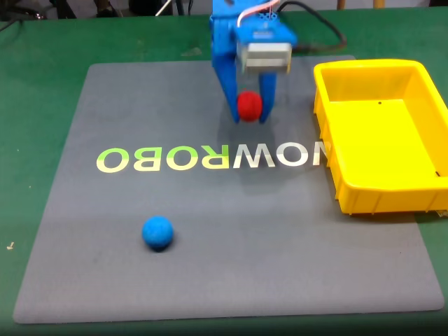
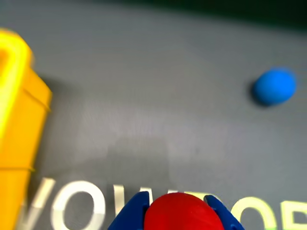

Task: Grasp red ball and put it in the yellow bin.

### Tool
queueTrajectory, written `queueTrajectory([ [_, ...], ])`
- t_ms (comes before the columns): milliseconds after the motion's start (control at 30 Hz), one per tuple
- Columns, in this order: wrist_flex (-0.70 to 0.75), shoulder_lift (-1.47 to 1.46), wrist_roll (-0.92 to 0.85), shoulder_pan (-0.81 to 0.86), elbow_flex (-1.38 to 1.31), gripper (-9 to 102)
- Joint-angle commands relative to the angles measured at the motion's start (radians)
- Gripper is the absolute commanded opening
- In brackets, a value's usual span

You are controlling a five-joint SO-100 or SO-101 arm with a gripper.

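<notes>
Blue ball point(image 1: 157, 232) on grey mat point(image 1: 210, 280), near edge, well apart from the rest. Mat: printed lettering point(image 1: 210, 158), laid on green surface point(image 1: 42, 112). Hand point(image 1: 249, 115): blue, clamped on red ball point(image 1: 249, 106), above the mat. Yellow bin point(image 1: 329, 112) at right in the fixed view. Cables behind.

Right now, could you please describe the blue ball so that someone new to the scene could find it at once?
Start at the big grey mat with pale lettering across its middle. In the fixed view, look below the lettering toward the mat's lower left, where the blue ball sits alone on bare mat. Unlike the red ball, held between the gripper's blue fingers, nothing touches it.
</notes>
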Motion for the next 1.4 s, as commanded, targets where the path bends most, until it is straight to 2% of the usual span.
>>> queueTrajectory([
  [0, -0.015, 0.150, 0.015, -0.064, -0.058, 1],
  [333, 0.129, 0.351, 0.075, -0.348, -0.035, 1],
  [567, 0.132, 0.325, 0.137, -0.528, -0.008, 0],
  [967, 0.109, 0.250, 0.137, -0.531, -0.008, 1],
  [1000, 0.106, 0.249, 0.137, -0.526, -0.009, 4],
  [1100, 0.103, 0.247, 0.133, -0.515, -0.011, 26],
  [1167, 0.101, 0.249, 0.143, -0.509, -0.011, 35],
  [1367, 0.098, 0.261, 0.150, -0.485, -0.011, 40],
])
